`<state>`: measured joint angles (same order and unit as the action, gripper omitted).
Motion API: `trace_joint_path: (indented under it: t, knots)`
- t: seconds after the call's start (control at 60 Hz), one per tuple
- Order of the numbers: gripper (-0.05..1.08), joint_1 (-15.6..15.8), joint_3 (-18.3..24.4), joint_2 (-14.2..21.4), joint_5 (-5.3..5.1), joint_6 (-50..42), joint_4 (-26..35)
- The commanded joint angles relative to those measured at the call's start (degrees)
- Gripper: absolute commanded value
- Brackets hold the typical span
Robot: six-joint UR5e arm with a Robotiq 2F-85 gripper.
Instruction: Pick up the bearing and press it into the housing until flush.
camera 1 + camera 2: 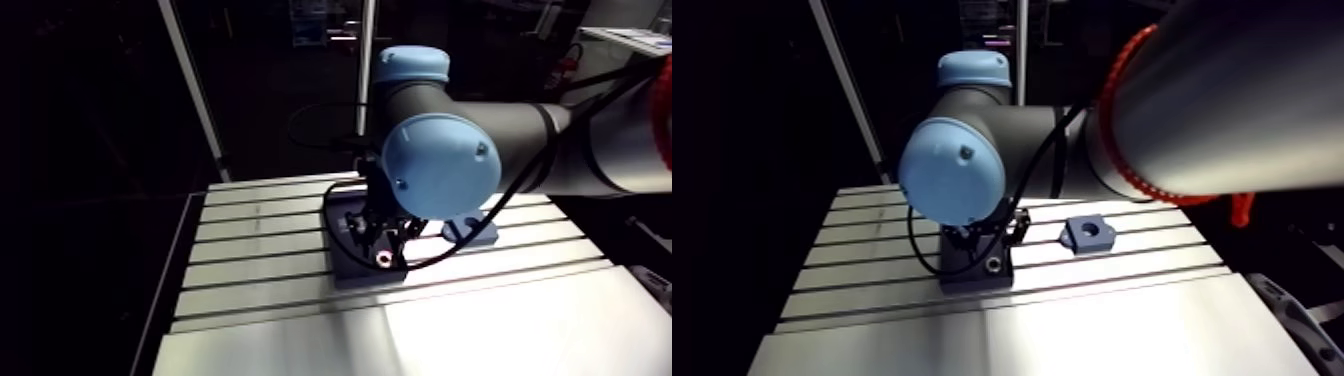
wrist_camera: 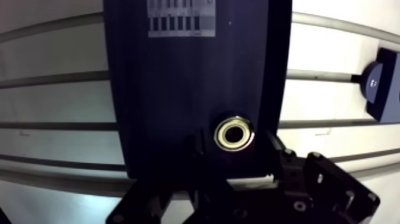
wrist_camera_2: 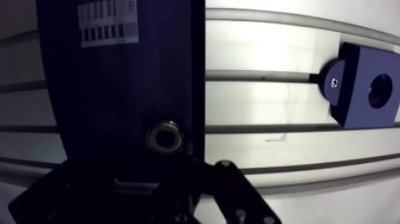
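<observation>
On the slotted aluminium desk (image 2: 53, 89), left part bare metal with grooves running across. Next over, a dark flat plate (image 2: 178, 89) lies across the grooves, with a pale label (image 2: 180, 19) of grey bars at its far end, away from the claw. Bearing (image 2: 233, 133), a small shiny ring, lies flat on the plate close to its near right corner, hole facing up. Claw (image 2: 236, 156) sits low over that corner, released: fingers (image 2: 277, 152) spread to either side of the bearing and apparently not touching it, though they are dark against the dark plate, so contact is hard to read. Further right, well apart from the plate, the blue housing (image 3: 357, 65) stands on the bare desk on a groove, with its round bore (image 3: 380, 90) open. In the arm view the wrist hangs straight over the plate, housing off to its right.
</observation>
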<state>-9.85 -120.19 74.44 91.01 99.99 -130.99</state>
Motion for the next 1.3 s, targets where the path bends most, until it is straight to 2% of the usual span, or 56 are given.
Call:
trace_joint_path:
  t: [0.017,1.3]
  knots:
    - [0.43,0.0,0.0,0.0,0.00,0.0,0.1]
    - [0.45,0.0,-0.3,-0.5,0.00,-0.1,0.0]
